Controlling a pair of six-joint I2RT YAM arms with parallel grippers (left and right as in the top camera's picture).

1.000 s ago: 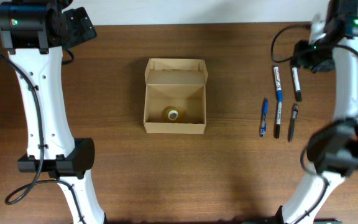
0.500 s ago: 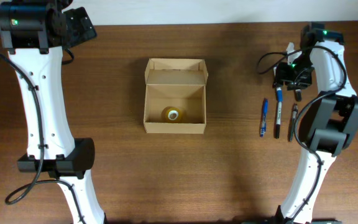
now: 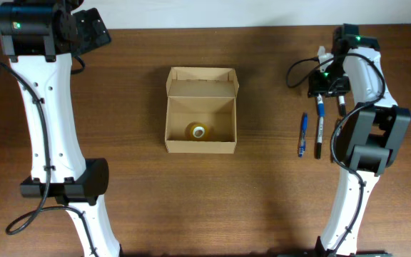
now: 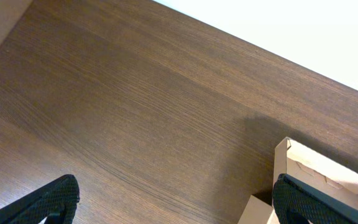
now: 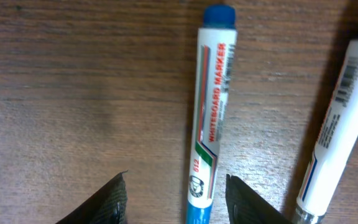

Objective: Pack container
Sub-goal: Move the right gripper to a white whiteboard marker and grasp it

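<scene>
The right gripper point(image 5: 176, 198) hangs low over a blue-capped whiteboard marker point(image 5: 211, 112), well off to the right-arm side of the container point(image 3: 200, 111), its jaws parted and straddling the barrel without touching it. The container, a tan cardboard box, sits open at mid-table between the two arms, its flap lid folded back on the far edge and a small yellowish round item point(image 3: 198, 131) on its floor. The left gripper point(image 4: 179, 200) waits above bare table point(image 4: 135, 106) off the container's far left corner, jaws spread wide and empty. On the marker's side away from the container lies a second white-barrelled marker point(image 5: 337, 130), and nearer the robot a blue pen point(image 3: 302, 133) lies in a row with two dark pens. The pick looks imminent, but the barrel sits closer to one finger than the other, so that finger would likely strike first and could roll the marker away from its white neighbour. A grip taken near one end might also let it droop or slip on the long carry to the container, or catch on the box rim
</scene>
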